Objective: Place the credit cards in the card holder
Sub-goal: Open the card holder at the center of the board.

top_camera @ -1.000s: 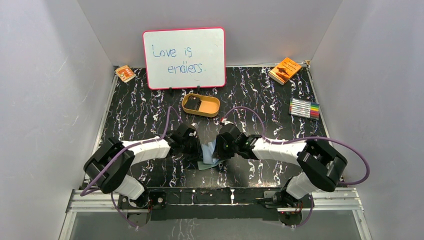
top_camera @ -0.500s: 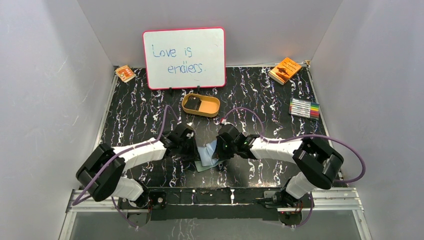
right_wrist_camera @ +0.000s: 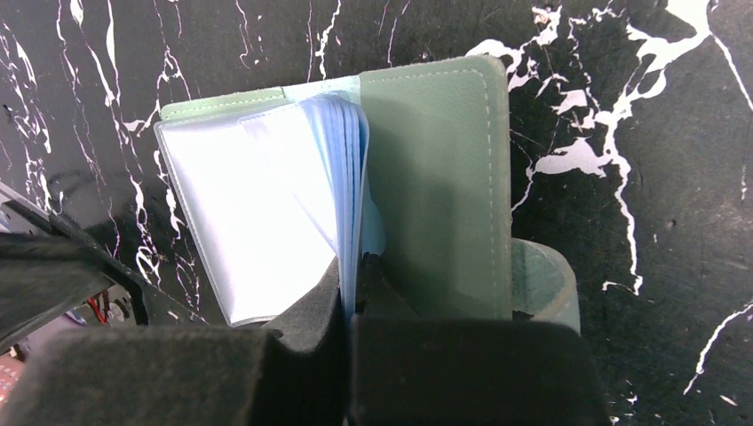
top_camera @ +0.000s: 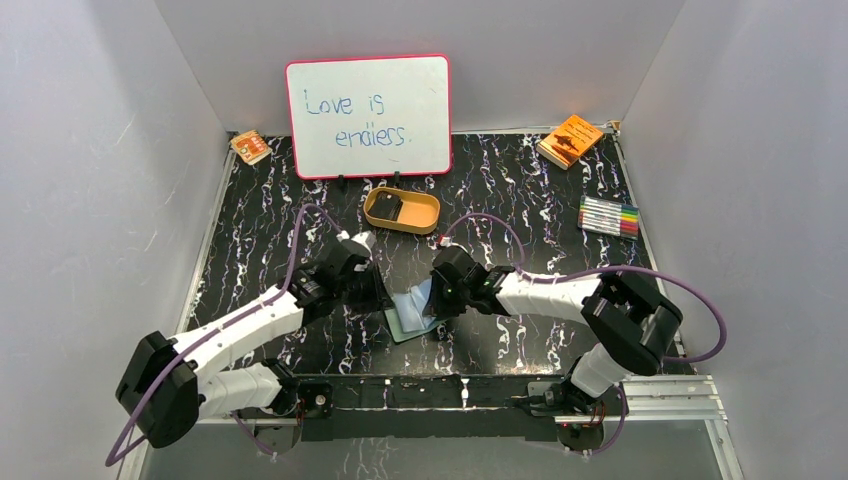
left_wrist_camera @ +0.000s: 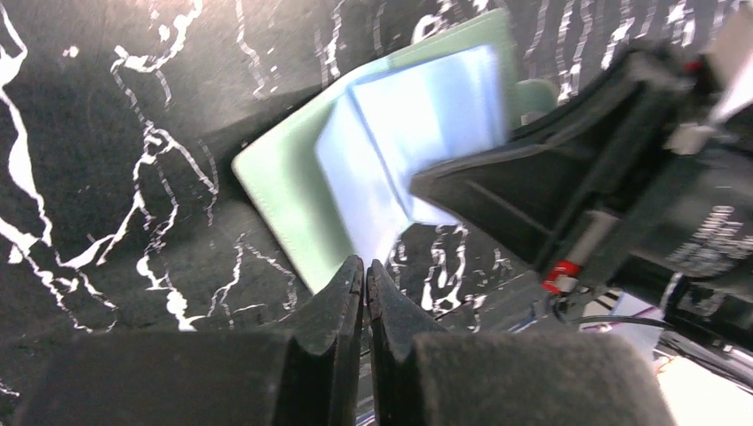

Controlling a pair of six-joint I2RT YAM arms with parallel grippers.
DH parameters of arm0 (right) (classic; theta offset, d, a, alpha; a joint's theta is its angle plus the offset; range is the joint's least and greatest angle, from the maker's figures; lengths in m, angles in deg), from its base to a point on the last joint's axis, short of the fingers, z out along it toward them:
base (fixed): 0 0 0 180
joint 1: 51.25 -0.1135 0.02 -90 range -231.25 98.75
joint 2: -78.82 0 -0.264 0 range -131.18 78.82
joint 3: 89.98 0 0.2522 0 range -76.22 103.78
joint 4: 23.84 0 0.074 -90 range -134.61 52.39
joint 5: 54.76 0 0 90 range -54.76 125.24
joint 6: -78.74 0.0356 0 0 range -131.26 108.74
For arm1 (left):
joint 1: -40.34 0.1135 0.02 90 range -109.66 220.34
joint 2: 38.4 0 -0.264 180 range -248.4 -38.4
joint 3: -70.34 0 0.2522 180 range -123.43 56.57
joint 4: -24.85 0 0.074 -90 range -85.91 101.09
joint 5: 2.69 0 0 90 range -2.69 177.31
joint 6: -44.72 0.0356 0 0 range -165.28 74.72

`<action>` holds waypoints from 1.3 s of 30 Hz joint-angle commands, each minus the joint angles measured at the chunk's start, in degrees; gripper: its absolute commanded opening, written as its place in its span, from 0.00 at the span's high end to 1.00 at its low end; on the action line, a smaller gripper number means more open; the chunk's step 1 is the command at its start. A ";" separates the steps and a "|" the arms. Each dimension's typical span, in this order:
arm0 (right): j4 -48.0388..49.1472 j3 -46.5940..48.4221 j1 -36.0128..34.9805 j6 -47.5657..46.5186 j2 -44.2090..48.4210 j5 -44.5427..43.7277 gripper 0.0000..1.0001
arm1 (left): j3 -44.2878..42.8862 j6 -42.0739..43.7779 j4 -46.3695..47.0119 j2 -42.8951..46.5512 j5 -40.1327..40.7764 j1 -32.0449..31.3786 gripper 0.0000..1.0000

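The sage-green card holder (top_camera: 410, 318) lies open on the black marbled table between my two grippers. The right wrist view shows its green cover (right_wrist_camera: 435, 177) and pale clear sleeves (right_wrist_camera: 249, 204) fanned out. My right gripper (right_wrist_camera: 349, 286) is shut on the sleeves near the spine; in the top view it (top_camera: 431, 303) sits at the holder's right edge. My left gripper (left_wrist_camera: 364, 266) is shut and empty, just off the holder's near corner (left_wrist_camera: 284, 195); in the top view it (top_camera: 380, 298) sits to the holder's left. A dark card (top_camera: 388, 207) lies in the tan oval tray (top_camera: 424, 215).
A whiteboard (top_camera: 368, 115) stands at the back, with the tray just in front of it. An orange booklet (top_camera: 570, 140) lies at the back right, a marker set (top_camera: 609, 216) on the right, and a small orange packet (top_camera: 250, 146) at the back left.
My left arm has swung its elbow out to the left and its gripper has drawn slightly away from the card holder. My right gripper has closed on the sleeves.
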 commanded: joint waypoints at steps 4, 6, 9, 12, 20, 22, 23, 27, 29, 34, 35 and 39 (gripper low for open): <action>-0.37 2.55 -0.70 0.76 -0.57 -1.93 1.00 | -5.92 -1.79 2.98 -0.65 -2.00 0.04 0.94; -0.37 2.50 -0.74 0.88 -0.65 -1.88 1.00 | -5.81 -2.25 5.26 -3.15 -3.71 -0.01 0.95; -0.29 2.31 -0.85 0.98 -0.53 -1.96 1.00 | -4.44 -2.58 7.75 -7.17 -4.86 -0.01 0.96; -0.14 2.04 -0.86 0.91 -0.08 -1.82 1.00 | -2.93 -2.45 9.57 -10.70 -5.55 0.01 0.98; 1.55 -0.35 -1.00 0.80 2.00 -0.71 1.00 | 0.46 -1.46 11.94 -16.50 -4.70 0.06 1.00; 1.67 -0.88 -1.00 1.04 2.59 -0.57 0.98 | 1.00 -0.83 11.89 -17.72 -4.10 0.02 1.00; 1.65 -1.22 -1.01 1.10 2.98 -0.57 0.95 | 1.27 -0.61 11.83 -18.07 -3.80 0.07 1.00; 2.01 -2.73 -1.01 1.70 4.81 -0.73 0.77 | 2.28 0.63 12.15 -19.10 -2.98 0.05 1.00; 2.72 -3.64 -1.01 1.87 5.85 -0.56 0.69 | 2.70 1.45 12.09 -19.34 -2.06 0.05 1.00; 6.61 -5.96 -0.82 2.25 8.20 -0.56 0.57 | 2.81 2.86 11.70 -20.26 -1.41 0.01 1.00; 6.84 -6.12 -0.75 2.48 8.25 -0.56 0.56 | 2.84 2.95 11.68 -20.39 -1.44 0.05 1.00; 8.52 -7.51 -0.31 3.72 9.11 -0.56 0.53 | 2.89 3.00 11.80 -21.04 -1.53 0.00 1.00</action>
